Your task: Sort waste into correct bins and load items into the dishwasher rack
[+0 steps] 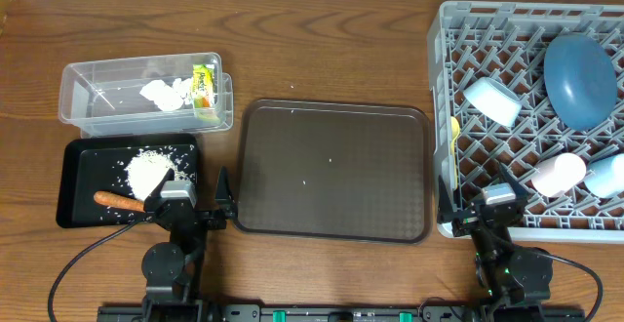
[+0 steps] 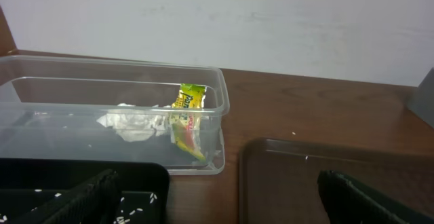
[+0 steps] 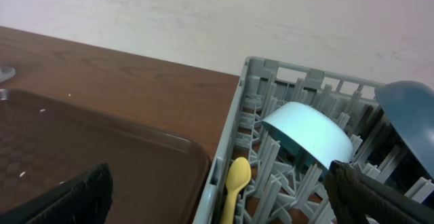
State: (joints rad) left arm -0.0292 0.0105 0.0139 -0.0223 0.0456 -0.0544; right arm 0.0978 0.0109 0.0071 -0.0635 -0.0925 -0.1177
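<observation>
From above, both arms sit back at the near edge. The left gripper has its jaws spread wide and empty. Just ahead of it to its left is the black tray, holding rice and the carrot. Beyond that is the tub with tissue and the wrapper. The right gripper is also wide and holds nothing. It hovers at the near corner of the rack, where the plate, bowl, pink cup, blue cup and spoon are loaded.

The left wrist view shows dark fingers far apart, with the tub straight ahead. The tissue looks soft and nearly weightless, so a pinch anywhere on it should do.

The right wrist view has the spoon standing just ahead between the spread fingers. It is probably light, stiff and a little slick, best taken by the handle. The brown tray to the gripper's left shows only a few white specks (rice, I'd guess, too small to pinch easily).
</observation>
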